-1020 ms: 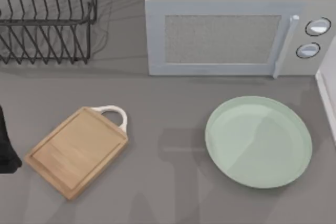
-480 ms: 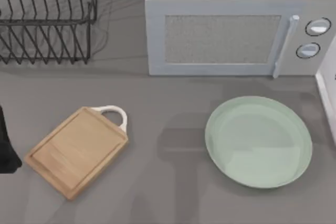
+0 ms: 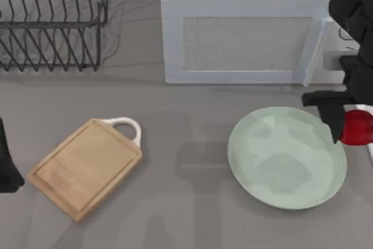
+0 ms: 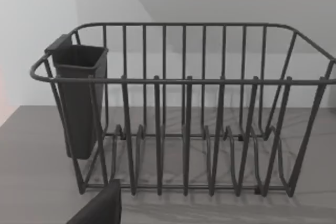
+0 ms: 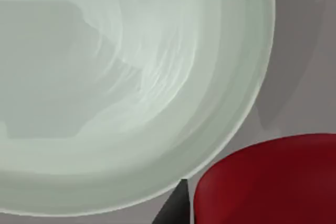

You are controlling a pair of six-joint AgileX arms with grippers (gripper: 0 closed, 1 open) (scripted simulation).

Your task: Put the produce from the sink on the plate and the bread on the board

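My right gripper (image 3: 352,126) hangs at the right edge of the top view, shut on the glossy red produce (image 3: 356,127), just past the right rim of the pale mint-green plate (image 3: 285,157). The right wrist view looks down on the plate (image 5: 126,93) with the red produce (image 5: 268,182) close beneath the camera, beside the rim. The wooden board (image 3: 84,167) with its white loop handle lies at the left. The bread and the sink are out of view. My left arm (image 3: 7,164) is parked at the left edge.
A microwave (image 3: 250,33) stands at the back, right behind the right arm. A black wire dish rack (image 3: 52,21) sits back left; the left wrist view faces this rack (image 4: 184,114) with a dark cup holder (image 4: 79,103).
The right arm has come into the top view from the right, carrying the red produce to the plate's right rim. The left arm, board and plate have not moved.
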